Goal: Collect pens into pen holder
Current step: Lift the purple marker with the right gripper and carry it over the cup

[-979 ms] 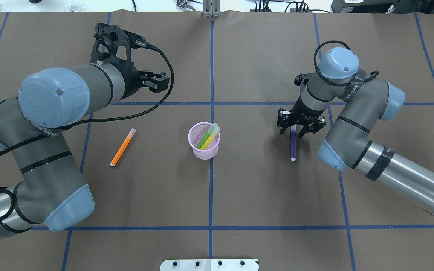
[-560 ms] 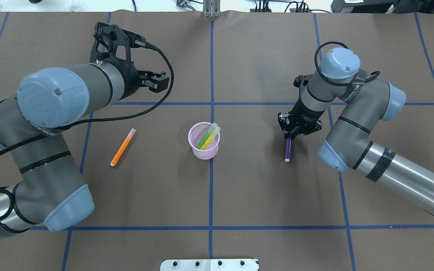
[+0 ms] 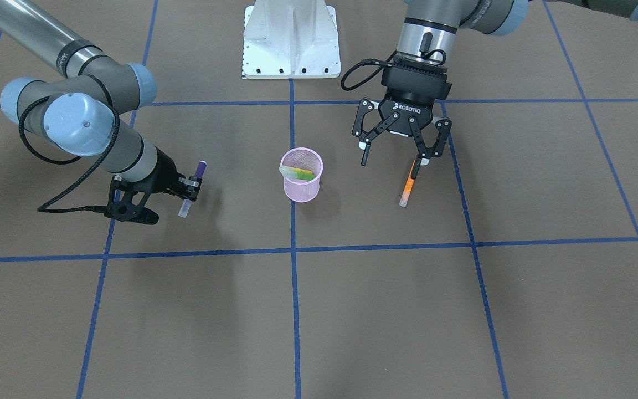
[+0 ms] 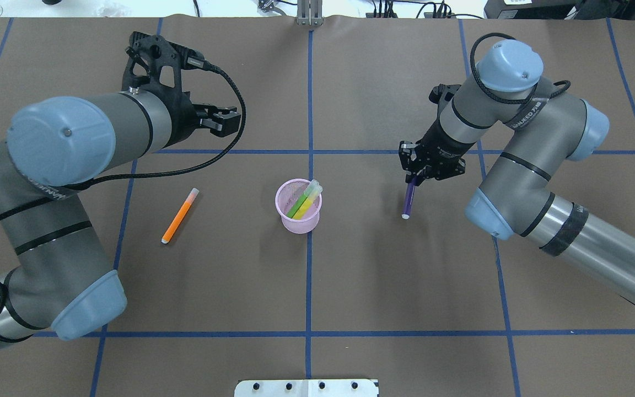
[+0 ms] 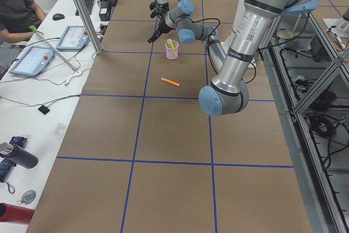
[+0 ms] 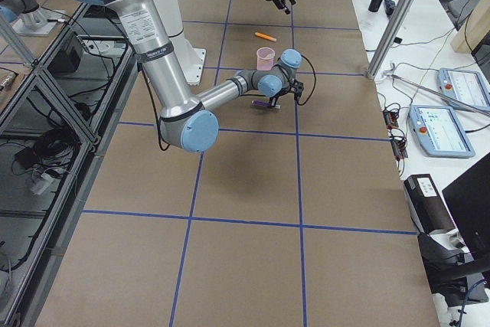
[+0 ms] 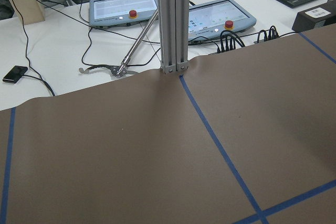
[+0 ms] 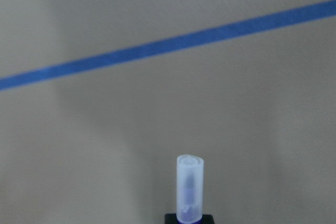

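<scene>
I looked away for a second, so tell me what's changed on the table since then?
The right gripper closed on the purple pen, raised it and carried it toward the pen holder. The left gripper, open, shifted slightly leftward. The orange pen and the holder stayed put.

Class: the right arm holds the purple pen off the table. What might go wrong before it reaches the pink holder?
1. The purple pen sits tilted in the right jaws, so it may catch the rim of the pen holder and tip it.
2. The green pen and yellow pen lean across the holder's mouth; the purple one may hit them and bounce out.
</scene>
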